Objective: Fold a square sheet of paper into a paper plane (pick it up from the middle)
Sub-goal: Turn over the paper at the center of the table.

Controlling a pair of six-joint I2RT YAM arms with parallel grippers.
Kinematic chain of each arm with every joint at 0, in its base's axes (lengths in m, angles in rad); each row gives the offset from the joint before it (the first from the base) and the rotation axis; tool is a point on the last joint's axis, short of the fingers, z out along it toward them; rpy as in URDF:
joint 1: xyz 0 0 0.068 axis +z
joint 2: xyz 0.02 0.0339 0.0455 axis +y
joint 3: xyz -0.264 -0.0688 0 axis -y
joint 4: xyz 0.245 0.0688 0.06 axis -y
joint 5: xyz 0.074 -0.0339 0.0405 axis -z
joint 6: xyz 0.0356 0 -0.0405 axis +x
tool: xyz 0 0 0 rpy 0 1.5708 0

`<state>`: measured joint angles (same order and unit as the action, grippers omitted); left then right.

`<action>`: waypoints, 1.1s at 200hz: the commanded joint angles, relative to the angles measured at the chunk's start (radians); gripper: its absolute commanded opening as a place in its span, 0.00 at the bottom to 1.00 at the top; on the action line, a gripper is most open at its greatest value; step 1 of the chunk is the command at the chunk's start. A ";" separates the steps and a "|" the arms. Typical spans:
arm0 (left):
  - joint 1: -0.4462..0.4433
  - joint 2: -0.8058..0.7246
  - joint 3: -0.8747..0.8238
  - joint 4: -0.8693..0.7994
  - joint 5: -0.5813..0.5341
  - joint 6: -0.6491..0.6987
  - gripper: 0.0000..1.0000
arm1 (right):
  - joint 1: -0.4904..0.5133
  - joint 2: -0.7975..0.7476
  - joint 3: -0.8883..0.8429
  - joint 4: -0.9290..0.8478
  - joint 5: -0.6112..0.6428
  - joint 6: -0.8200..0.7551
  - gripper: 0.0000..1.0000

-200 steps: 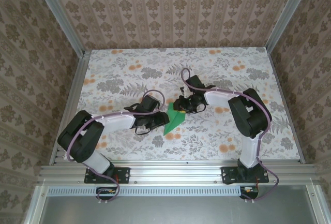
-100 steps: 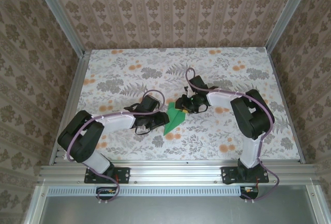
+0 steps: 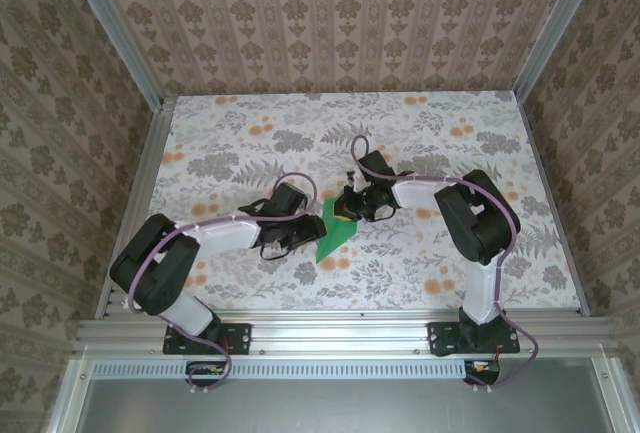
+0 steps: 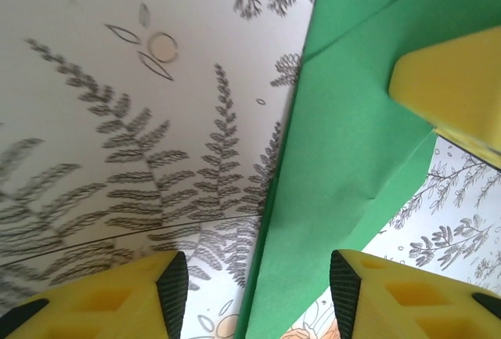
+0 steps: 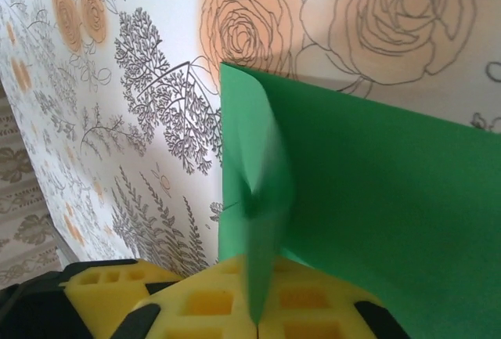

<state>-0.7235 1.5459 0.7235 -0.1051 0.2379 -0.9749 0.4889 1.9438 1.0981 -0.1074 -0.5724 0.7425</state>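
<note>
Right gripper (image 5: 254,315) clamps the paper plane (image 5: 376,214) at frame bottom; left gripper (image 4: 250,296) straddles its edge half-open, empty; an unpinned pull could skew the crease

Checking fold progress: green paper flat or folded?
Folded: the paper is a narrow creased wedge, one flap pinched in the right hand.

Bright-green paper (image 3: 333,236) against a white desk (image 3: 230,133) printed with grey ferns and orange roses. The left tool (image 4: 258,292) and right tool (image 5: 257,308) show yellow pads (image 4: 407,300) on black. The arms (image 3: 225,235) are black and white with purple cables (image 3: 303,181); the walls (image 3: 330,23) wear beige floral wallpaper.
</note>
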 commanded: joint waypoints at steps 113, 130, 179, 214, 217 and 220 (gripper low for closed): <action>0.389 -0.285 0.162 -0.407 -0.262 0.270 0.89 | 0.065 -0.145 0.480 -0.783 0.948 -0.528 0.04; 0.420 -0.295 0.168 -0.410 -0.256 0.277 0.91 | 0.117 -0.082 0.537 -0.843 1.112 -0.531 0.04; 0.474 -0.331 0.168 -0.425 -0.234 0.280 0.93 | 0.252 0.174 0.694 -0.981 1.453 -0.501 0.06; 0.520 -0.381 0.165 -0.448 -0.199 0.278 0.96 | 0.307 0.305 0.748 -0.999 1.458 -0.472 0.08; 0.524 -0.386 0.166 -0.451 -0.196 0.279 0.96 | 0.311 0.313 0.752 -1.000 1.454 -0.469 0.08; 0.529 -0.391 0.166 -0.453 -0.194 0.279 0.96 | 0.315 0.321 0.754 -1.000 1.453 -0.466 0.08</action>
<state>-0.2287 1.2076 0.8612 -0.5114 0.0109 -0.7162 0.7799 2.2169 1.7973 -1.0264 0.7940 0.2443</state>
